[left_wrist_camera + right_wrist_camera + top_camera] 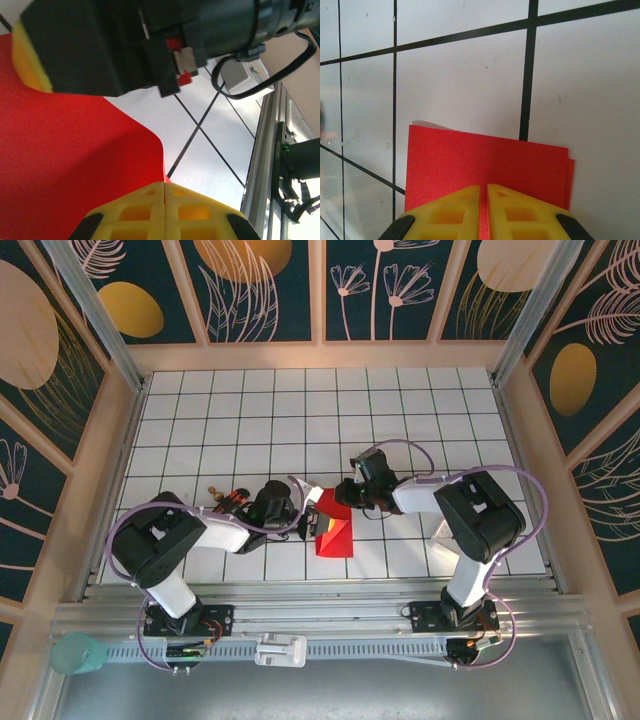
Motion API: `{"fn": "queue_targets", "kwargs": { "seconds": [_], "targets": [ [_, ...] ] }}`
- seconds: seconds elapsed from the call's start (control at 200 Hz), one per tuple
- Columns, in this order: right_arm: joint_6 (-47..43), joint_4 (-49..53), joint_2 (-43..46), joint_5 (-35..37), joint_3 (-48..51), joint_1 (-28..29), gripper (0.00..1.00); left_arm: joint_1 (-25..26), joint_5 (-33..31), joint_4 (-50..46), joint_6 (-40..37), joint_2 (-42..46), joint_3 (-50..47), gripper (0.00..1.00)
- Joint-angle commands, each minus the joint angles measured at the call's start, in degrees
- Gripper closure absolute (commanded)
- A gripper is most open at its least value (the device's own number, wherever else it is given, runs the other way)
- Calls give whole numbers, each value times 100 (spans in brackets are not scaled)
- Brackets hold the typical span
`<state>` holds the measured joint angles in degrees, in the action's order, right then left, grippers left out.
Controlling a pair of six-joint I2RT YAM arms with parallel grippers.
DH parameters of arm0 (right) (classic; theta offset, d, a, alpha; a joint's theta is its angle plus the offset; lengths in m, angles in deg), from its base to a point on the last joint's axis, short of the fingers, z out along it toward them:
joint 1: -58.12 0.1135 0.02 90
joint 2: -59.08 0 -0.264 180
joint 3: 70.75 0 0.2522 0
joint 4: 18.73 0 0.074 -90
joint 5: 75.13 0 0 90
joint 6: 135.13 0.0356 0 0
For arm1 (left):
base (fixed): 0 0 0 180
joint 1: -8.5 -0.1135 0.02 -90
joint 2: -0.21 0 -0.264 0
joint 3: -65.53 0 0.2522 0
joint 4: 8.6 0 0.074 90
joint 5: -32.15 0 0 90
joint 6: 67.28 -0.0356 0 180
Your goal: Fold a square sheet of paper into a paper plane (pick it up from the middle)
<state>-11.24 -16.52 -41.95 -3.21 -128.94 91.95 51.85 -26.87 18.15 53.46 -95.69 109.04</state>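
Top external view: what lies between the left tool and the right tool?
The red paper lies there in the top view; the left tool pinches an edge of it and the right tool presses on top of it, as wrist views show.

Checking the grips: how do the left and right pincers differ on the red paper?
The left pincer closes flush on the red paper at its left edge; the right pincer shows a thin red-filled slit, pressing on top near the far end. The left pincer reaches from the left, the right pincer from the right. Both are shut.
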Motion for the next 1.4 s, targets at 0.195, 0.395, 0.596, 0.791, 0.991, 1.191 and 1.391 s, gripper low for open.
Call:
{"fn": "queue_targets", "kwargs": {
  "seconds": [0.195,0.395,0.596,0.791,0.991,1.191,1.391],
  "targets": [
    [-187,235,-198,121,-22,-25,88,-191,93,-140,13,-193,250,100],
    [-168,223,-198,130,-5,-25,89,-214,48,-254,28,-272,246,100],
    [-164,226,-198,138,-4,-21,89,-233,-30,-377,-2,-355,230,100],
    [-190,258,-187,139,-36,1,88,-270,-52,-499,-33,-456,276,100],
    [-177,241,-219,139,-40,34,88,-284,-183,-570,-51,-491,285,100],
    [-172,241,-239,140,-57,63,88,-286,-180,-629,-51,-587,351,100],
    [-163,219,-274,131,-66,72,88,-289,-155,-694,-77,-636,410,100]
  ]
}}
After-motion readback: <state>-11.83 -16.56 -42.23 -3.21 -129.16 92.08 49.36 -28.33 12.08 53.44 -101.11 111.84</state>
